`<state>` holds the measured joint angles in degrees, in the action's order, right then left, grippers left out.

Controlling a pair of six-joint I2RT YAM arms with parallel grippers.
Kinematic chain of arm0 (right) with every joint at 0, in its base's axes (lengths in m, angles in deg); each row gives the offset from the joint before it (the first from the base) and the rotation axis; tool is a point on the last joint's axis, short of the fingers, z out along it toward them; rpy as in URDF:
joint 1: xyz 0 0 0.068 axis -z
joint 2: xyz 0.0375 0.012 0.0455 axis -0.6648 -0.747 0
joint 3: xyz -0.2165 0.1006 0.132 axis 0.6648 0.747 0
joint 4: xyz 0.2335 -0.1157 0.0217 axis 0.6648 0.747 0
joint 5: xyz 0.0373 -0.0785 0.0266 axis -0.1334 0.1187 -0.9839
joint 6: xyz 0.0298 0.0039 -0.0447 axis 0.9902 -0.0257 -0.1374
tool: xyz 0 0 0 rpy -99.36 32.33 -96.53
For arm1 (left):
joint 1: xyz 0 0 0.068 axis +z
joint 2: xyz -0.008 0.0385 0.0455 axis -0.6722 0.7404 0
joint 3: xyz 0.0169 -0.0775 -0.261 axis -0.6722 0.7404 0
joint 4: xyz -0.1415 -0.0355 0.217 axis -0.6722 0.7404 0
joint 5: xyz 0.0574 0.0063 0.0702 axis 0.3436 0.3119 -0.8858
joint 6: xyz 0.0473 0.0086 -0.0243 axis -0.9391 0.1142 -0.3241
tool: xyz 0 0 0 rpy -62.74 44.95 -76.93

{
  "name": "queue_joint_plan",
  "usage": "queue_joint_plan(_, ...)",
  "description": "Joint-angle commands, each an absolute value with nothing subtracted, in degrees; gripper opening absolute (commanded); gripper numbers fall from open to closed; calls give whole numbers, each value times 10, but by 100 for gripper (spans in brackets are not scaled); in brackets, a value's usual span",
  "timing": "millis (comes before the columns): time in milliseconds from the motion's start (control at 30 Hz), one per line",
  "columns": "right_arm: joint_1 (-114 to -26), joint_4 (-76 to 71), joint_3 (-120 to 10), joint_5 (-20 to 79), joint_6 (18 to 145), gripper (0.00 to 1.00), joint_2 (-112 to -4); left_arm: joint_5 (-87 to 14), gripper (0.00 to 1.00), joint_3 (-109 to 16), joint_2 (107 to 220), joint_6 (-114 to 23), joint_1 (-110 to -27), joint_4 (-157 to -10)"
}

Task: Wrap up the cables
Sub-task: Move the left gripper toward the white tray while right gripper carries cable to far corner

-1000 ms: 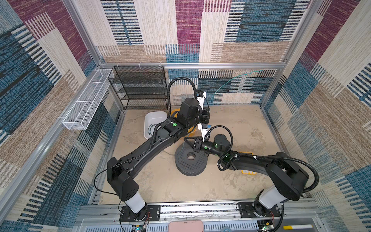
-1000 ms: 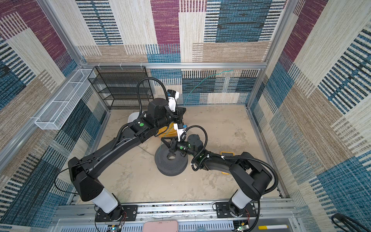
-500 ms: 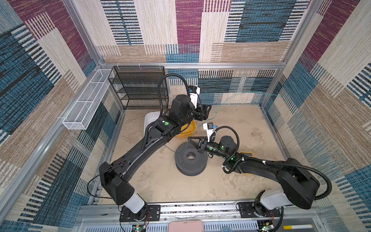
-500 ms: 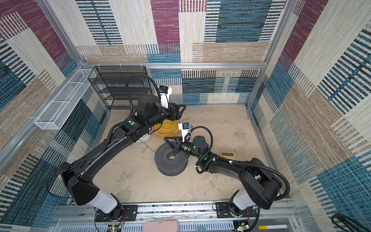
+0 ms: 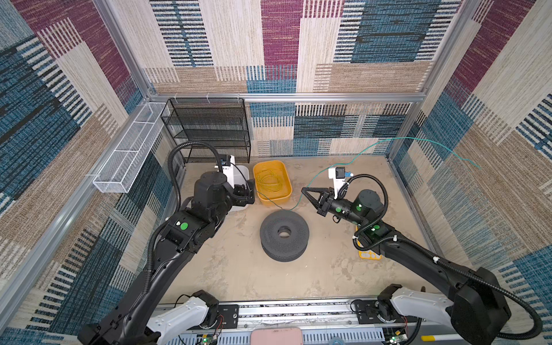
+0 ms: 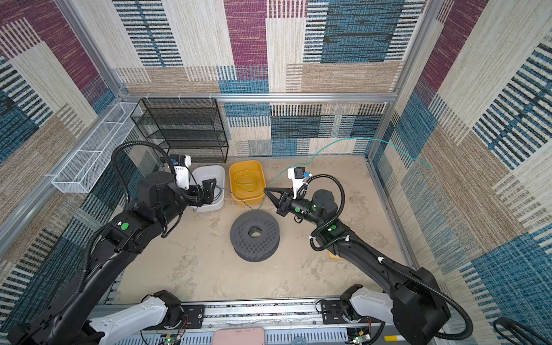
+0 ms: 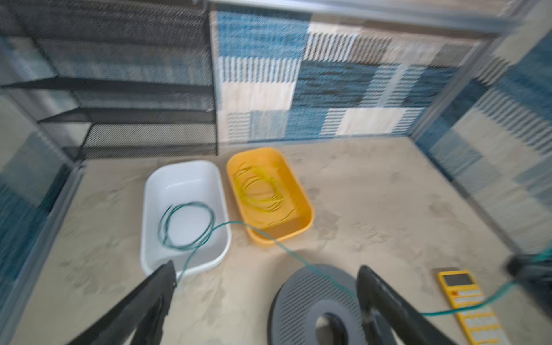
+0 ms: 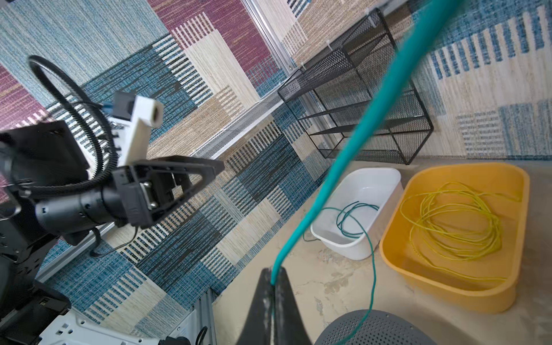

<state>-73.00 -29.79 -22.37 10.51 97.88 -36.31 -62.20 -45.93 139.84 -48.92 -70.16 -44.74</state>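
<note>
Left gripper (image 7: 265,267): jaws apart, grasping nothing. Right gripper (image 8: 273,274): clamped on teal cable (image 8: 354,140), which runs into white tub (image 7: 185,182).

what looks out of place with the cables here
The teal cable is only partly coiled in the white bin. The rest spills over the rim, runs near the dark spool, passes through the shut right gripper and arcs up through the air. The yellow cable lies coiled in its yellow bin.
</note>
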Motion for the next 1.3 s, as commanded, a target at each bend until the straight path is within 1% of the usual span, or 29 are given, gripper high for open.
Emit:
queue_joint_plan(0,-720,-234,-241,66,947,0,-350,-679,94,-415,1391,-486,-677,-364)
queue_joint_plan(100,-718,-214,-256,46,943,0,-342,-652,93,-378,1398,-476,-643,-374)
queue_joint_plan(200,-715,-195,-267,36,935,0,-338,-593,92,-349,1416,-477,-605,-397)
queue_joint_plan(300,-711,-196,-264,19,936,0,-337,-528,90,-315,1453,-487,-584,-431)
queue_joint_plan(400,-707,-200,-259,9,937,0,-338,-503,87,-295,1493,-491,-577,-485)
queue_joint_plan(467,-703,-202,-255,6,939,0,-338,-509,82,-301,1523,-493,-570,-511)
queue_joint_plan(567,-699,-205,-251,0,941,0,-338,-483,71,-329,1572,-497,-555,-526)
queue_joint_plan(767,-689,-219,-243,-13,947,0,-336,-486,64,-355,1640,-520,-551,-555)
queue_joint_plan(833,-685,-220,-245,-13,950,0,-336,-495,53,-359,1661,-523,-551,-560)
queue_joint_plan(900,-681,-221,-247,-15,952,0,-338,-512,45,-361,1676,-526,-550,-555)
queue_joint_plan(933,-680,-221,-249,-15,952,0,-337,-518,34,-360,1681,-527,-550,-556)
queue_joint_plan(967,-678,-220,-250,-14,953,0,-338,-522,27,-359,1680,-524,-550,-558)
queue_joint_plan(1033,-671,-223,-252,-14,959,0,-339,-527,14,-357,1676,-519,-551,-560)
queue_joint_plan(1067,-668,-227,-254,-15,962,0,-342,-528,9,-356,1672,-518,-551,-559)
queue_joint_plan(1133,-659,-229,-259,-12,968,0,-347,-536,1,-357,1659,-513,-550,-550)
queue_joint_plan(1267,-622,-242,-274,-9,995,0,-370,-537,0,-364,1612,-509,-552,-517)
